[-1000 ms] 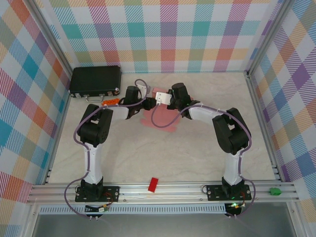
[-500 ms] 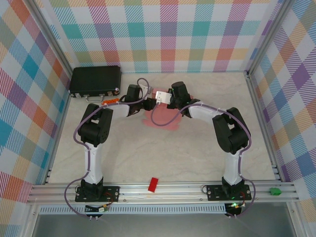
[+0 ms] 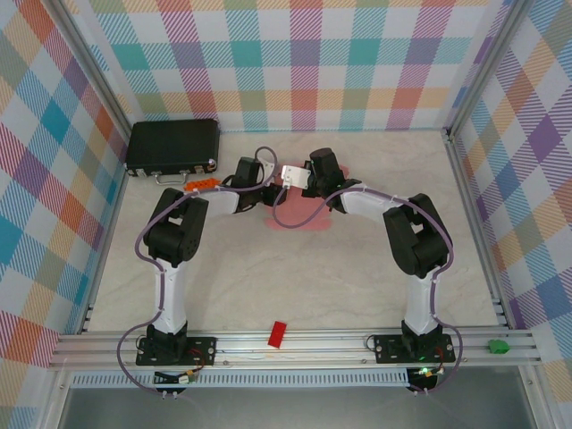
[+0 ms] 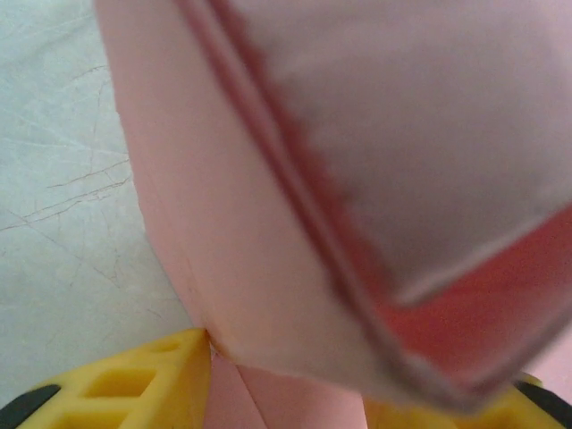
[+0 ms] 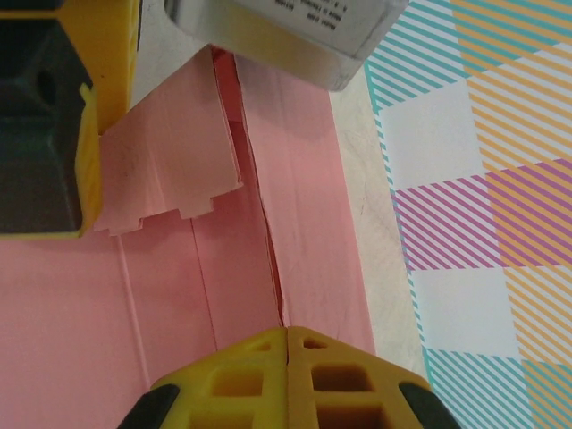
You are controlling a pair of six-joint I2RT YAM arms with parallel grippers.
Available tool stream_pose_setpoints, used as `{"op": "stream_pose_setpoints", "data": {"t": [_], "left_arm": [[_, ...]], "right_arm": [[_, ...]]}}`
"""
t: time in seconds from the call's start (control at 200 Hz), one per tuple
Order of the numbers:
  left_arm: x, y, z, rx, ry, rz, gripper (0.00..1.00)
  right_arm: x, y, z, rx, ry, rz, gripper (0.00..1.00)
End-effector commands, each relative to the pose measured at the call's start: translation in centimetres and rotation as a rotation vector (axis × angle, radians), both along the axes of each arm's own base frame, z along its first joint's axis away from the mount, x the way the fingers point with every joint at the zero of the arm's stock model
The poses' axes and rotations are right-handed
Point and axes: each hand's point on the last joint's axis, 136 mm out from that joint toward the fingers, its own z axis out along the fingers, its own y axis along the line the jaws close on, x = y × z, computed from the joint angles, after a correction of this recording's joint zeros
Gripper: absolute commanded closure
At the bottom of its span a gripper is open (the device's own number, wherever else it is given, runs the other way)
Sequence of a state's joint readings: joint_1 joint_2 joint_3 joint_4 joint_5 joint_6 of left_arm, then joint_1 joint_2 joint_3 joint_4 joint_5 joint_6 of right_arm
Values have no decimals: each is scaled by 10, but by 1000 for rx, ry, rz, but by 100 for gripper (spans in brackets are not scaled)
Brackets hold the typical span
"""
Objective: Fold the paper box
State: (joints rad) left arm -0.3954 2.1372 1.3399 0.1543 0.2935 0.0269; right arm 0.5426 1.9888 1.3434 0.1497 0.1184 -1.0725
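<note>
The paper box (image 3: 304,220) is light-pink card lying mid-table, partly under both grippers. In the left wrist view a folded flap of the paper box (image 4: 268,206) rises close to the lens, and my left gripper (image 4: 290,386) has its yellow fingers (image 4: 134,393) apart with card between them. My left gripper (image 3: 268,190) faces my right gripper (image 3: 291,188) over the box. In the right wrist view my right gripper (image 5: 288,336) is shut, its tips meeting on a raised crease of the paper box (image 5: 304,179).
A black case (image 3: 172,147) lies at the back left, with a small orange block (image 3: 201,185) just in front of it. A red block (image 3: 278,333) rests on the front rail and a green piece (image 3: 496,345) at its right end. Checked walls stand around the table.
My left gripper has moved down a little, and its jaws have spread wider. Less of the pink card shows beneath the arms. The right arm has hardly moved.
</note>
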Motion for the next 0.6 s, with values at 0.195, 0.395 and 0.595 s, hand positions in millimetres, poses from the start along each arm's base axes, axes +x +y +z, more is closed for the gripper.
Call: {"op": "stream_pose_setpoints", "data": {"t": [0.195, 0.395, 0.595], "left_arm": [[22, 1, 16, 46, -74, 88, 62], [22, -3, 19, 20, -83, 71, 75], [21, 0, 20, 17, -93, 81, 79]], "right_arm": [[-4, 7, -5, 26, 52, 13, 93], [-4, 7, -4, 30, 53, 9, 93], [-3, 6, -5, 30, 54, 2, 93]]}}
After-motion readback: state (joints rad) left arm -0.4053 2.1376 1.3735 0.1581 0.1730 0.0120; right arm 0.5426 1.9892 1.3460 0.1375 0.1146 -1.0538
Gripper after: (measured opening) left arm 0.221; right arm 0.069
